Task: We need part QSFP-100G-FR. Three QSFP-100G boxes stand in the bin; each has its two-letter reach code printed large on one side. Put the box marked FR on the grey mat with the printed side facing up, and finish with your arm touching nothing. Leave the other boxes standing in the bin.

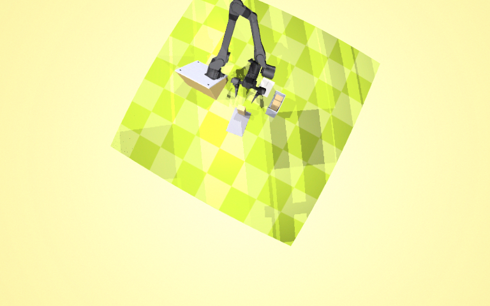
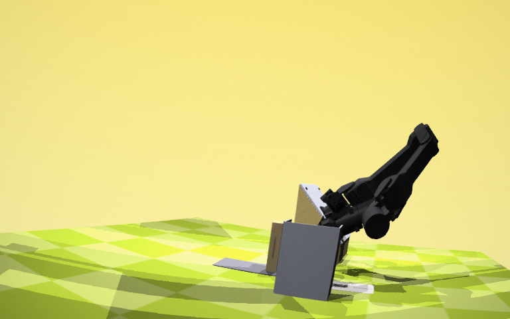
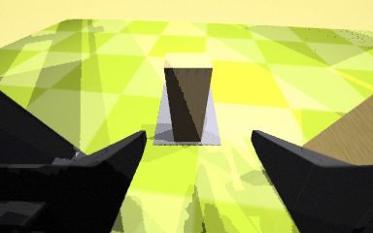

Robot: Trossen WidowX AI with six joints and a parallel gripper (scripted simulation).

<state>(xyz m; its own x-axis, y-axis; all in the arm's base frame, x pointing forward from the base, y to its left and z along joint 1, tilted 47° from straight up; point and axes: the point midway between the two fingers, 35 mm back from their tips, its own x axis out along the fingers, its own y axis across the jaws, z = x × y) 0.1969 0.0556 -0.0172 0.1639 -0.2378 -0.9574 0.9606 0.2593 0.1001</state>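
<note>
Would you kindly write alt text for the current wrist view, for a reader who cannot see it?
A brown box stands upright at the near end of a grey mat, beyond the open gripper. Nothing is between the fingers.

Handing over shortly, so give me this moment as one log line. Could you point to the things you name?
gripper (image 1: 245,98) (image 3: 198,135): open, nothing held | box (image 1: 241,110) (image 2: 275,247) (image 3: 189,104): upright on grey mat (image 1: 237,124) (image 2: 240,265) (image 3: 214,136) | reach code: unseen
</note>
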